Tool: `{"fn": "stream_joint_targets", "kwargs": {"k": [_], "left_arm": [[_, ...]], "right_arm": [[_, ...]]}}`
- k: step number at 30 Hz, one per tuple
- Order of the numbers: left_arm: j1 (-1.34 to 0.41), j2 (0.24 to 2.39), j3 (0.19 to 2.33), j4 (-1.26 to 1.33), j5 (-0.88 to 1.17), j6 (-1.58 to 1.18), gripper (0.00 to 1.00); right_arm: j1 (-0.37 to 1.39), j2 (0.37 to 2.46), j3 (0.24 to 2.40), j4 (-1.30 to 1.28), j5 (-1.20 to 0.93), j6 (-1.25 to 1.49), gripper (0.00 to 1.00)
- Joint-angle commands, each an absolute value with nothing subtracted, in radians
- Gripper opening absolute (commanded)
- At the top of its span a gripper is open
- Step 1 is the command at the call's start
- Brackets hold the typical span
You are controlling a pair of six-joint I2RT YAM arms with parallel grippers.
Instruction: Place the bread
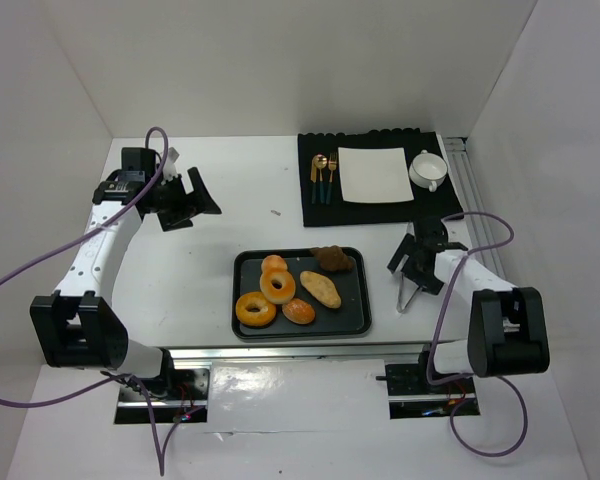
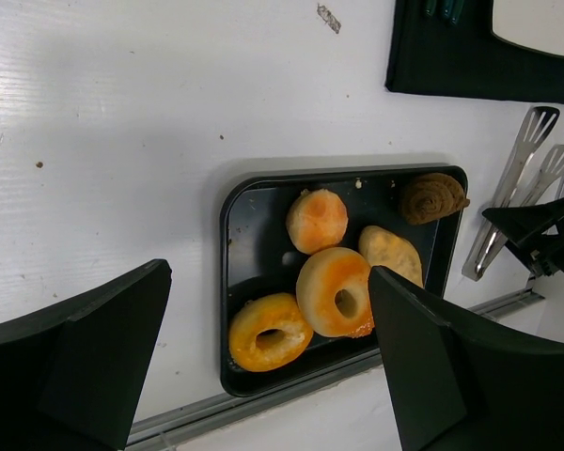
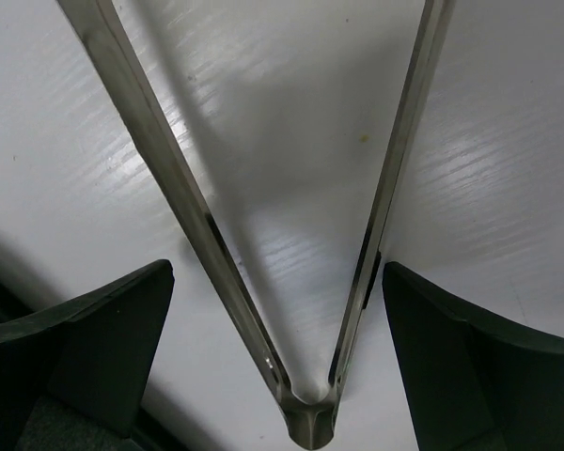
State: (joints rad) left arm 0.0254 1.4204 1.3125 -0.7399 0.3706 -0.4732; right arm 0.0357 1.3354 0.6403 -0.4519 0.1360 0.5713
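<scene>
Two golden-orange ring breads lie on a black tray [image 1: 352, 312], the larger ring [image 1: 255, 309] at its near left and the other ring [image 1: 277, 285] leaning beside it. Both show in the left wrist view, the larger ring [image 2: 270, 331] and the other ring [image 2: 335, 291]. My left gripper [image 1: 185, 200] is open and empty, raised over the table's left, well apart from the tray; in its own view [image 2: 271, 272] it looks down at the tray [image 2: 254, 244]. My right gripper [image 1: 417, 264] is open, low over metal tongs [image 1: 407, 293]. The tongs' hinge end [image 3: 310, 427] lies between its fingers [image 3: 277, 272], untouched.
The tray also holds a round roll [image 1: 273, 264], an oval roll [image 1: 320, 289], a small roll [image 1: 298, 311] and a dark brown pastry [image 1: 332, 259]. A black mat [image 1: 442, 203] at the back carries a white plate [image 1: 373, 174], a cup [image 1: 428, 170] and cutlery [image 1: 323, 178].
</scene>
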Motion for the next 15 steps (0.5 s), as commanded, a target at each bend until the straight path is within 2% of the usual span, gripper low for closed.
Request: {"fn": "stream_joint_targets", "kwargs": {"k": [1,4,6,10,11,14,15], "left_arm": [[0.031,1.433,1.312,-0.724,0.382,-0.466,1.00],[0.031,1.442,1.312,-0.715,0.382,-0.466,1.00],[0.031,1.442,1.312,-0.715,0.382,-0.457,1.00],[0.031,1.442,1.321,-0.715,0.382,-0.457,1.00],[0.031,1.442,1.321,-0.715,0.382,-0.457,1.00],[0.031,1.442,1.321,-0.715,0.391,-0.457,1.00],[0.031,1.442,1.321,-0.715,0.391,-0.457,1.00]], "right_arm": [[0.048,1.368,0.658,-0.365,0.221,0.598,0.99],[0.048,1.413,0.670,-0.302,0.274,0.586,0.99],[0.057,1.452,0.684,-0.290,0.288,0.586,0.93],[0.084,1.462,0.706,-0.290,0.325,0.577,0.73],[0.084,1.462,0.706,-0.290,0.325,0.577,0.63],[0.110,1.462,0.758,-0.359,0.325,0.595,0.46],[0.126,1.444,0.770,-0.382,0.334,0.595,0.37]]}}
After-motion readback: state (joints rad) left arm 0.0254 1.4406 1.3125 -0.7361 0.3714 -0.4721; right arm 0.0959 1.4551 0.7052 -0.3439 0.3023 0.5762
